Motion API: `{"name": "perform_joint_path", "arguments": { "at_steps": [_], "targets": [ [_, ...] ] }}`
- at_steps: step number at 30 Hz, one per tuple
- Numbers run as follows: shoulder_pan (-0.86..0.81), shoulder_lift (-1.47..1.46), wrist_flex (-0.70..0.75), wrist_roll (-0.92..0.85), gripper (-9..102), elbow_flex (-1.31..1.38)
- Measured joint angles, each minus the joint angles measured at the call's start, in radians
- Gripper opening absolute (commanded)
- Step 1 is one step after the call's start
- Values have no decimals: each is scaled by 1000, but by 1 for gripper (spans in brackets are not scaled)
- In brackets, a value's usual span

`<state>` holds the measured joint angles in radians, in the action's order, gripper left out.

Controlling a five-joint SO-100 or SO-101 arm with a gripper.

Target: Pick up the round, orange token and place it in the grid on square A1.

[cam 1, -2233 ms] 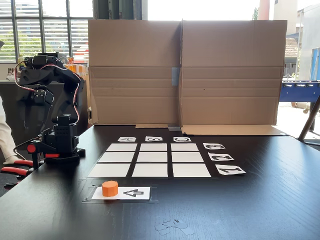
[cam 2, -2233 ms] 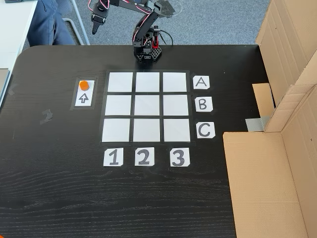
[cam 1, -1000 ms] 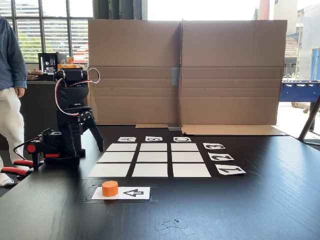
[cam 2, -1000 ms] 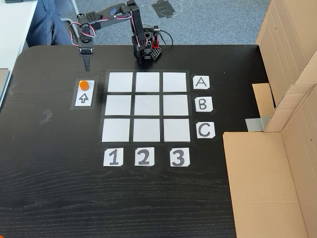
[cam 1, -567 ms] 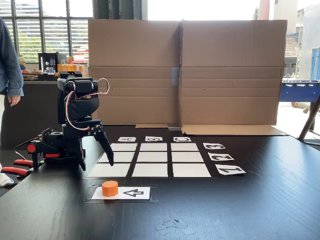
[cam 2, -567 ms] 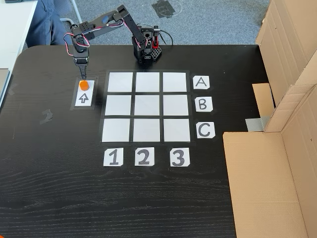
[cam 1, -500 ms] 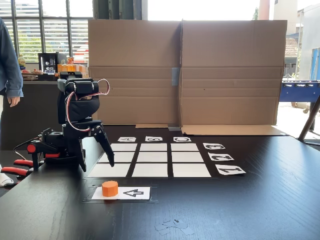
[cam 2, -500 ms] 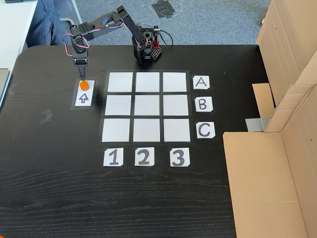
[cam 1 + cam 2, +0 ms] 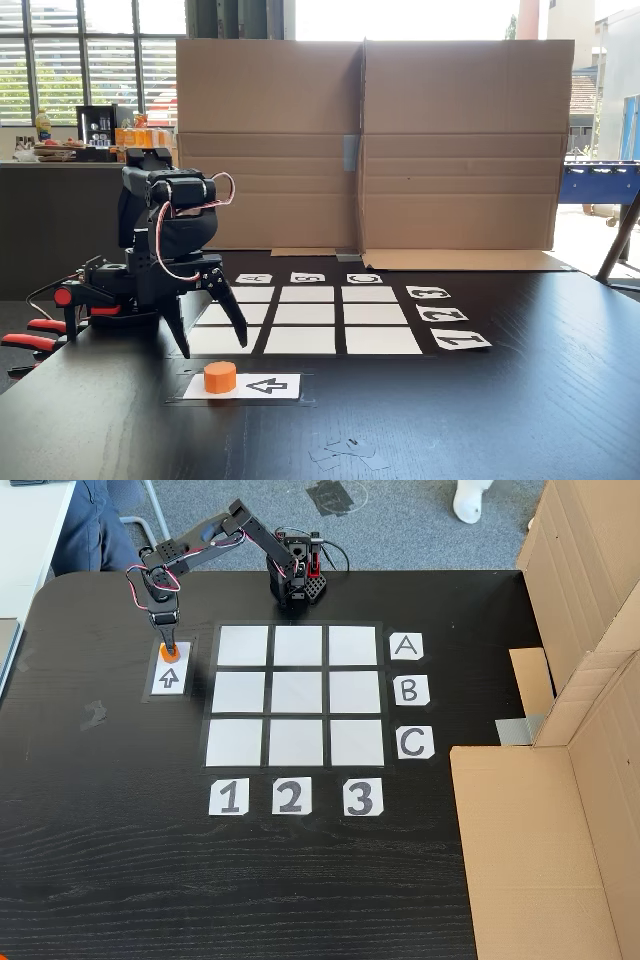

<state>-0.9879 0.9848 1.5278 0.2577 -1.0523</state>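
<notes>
The gripper [image 9: 212,348], jaws spread wide, has swung down from beside the grid [image 9: 297,695] to hover just above the orange token [image 9: 220,376], which sits untouched on the arrow card [image 9: 268,386] on the tabletop [image 9: 480,420]; the grasp looks imminent, square A1 [image 9: 243,646] empty.

Label cards [image 9: 406,646]: A, B, C, 1, 2, 3

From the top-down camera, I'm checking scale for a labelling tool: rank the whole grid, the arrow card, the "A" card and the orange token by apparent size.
1. The 3x3 grid of white squares, clearly largest.
2. The white card with a black arrow.
3. The small white "A" label card, somewhat smaller than the arrow card.
4. The short orange cylinder token, smallest, partly covered by the pincer.
</notes>
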Motion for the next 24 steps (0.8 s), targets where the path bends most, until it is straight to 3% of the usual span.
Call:
{"name": "perform_joint_path", "arguments": {
  "at_steps": [24],
  "targets": [
    [18,-195,-2,8,30,163]
  ]
}}
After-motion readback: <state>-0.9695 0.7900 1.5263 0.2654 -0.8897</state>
